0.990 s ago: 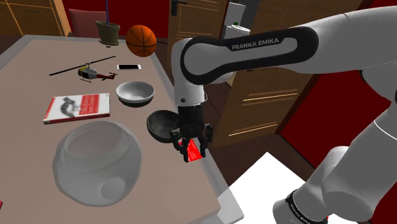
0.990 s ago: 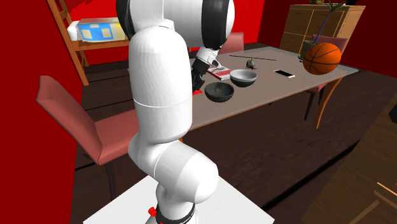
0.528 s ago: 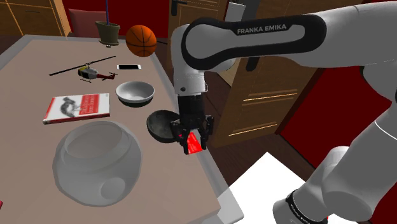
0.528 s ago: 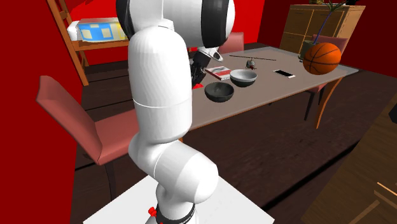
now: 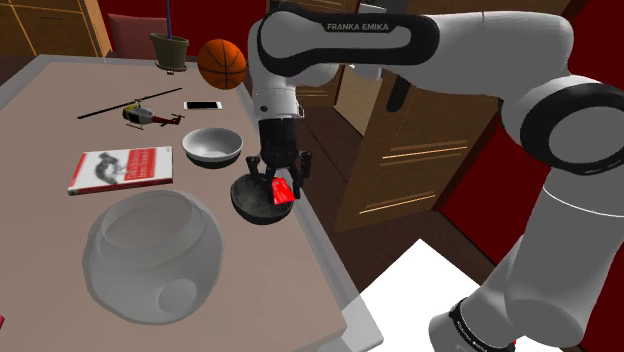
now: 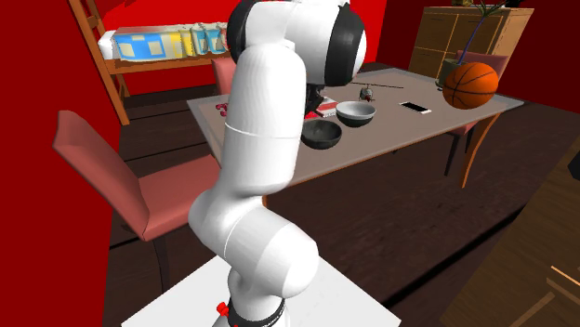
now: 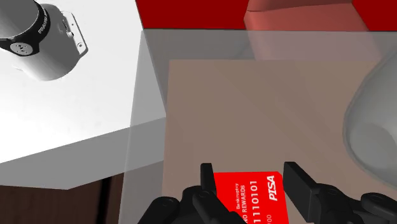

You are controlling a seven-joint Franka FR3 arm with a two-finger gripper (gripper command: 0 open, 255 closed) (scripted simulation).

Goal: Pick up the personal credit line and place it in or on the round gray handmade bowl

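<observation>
1. The pincer [image 5: 281,186] was closed on the red card [image 5: 283,191]. Its two black fingers [image 7: 207,181] pressed the card's opposite edges, so the jaws stood apart only by the card's own breadth.
2. The card hung tilted, clear of the surface [image 5: 50,130] and over the dark bowl [image 5: 250,204], which sat near the surface's edge. I could not tell whether its lowest corner touched the inside of the bowl.
3. In the wrist view the card was a thin, flat, glossy rectangle, red with white print and rounded corners. I judged it very light and fairly stiff, but smooth enough to slip or swivel in an edge hold. A harder squeeze would probably bow it. The two long edges, as taken, seemed the sensible place to hold it.
4. The dark bowl was round, charcoal and matt, shallow with a plain rim. A pale grey bowl [image 5: 211,146] with a whitish inside stood just beyond it. Since the card hung over the dark one, I took that to be the goal.
5. A light card ought to drop flat and settle without harm to the bowl.
6. Nearby stood a large clear globe [image 5: 150,255], smooth and see-through, and a flat red-and-white book [image 5: 120,168] lay on the matt tan surface.
</observation>
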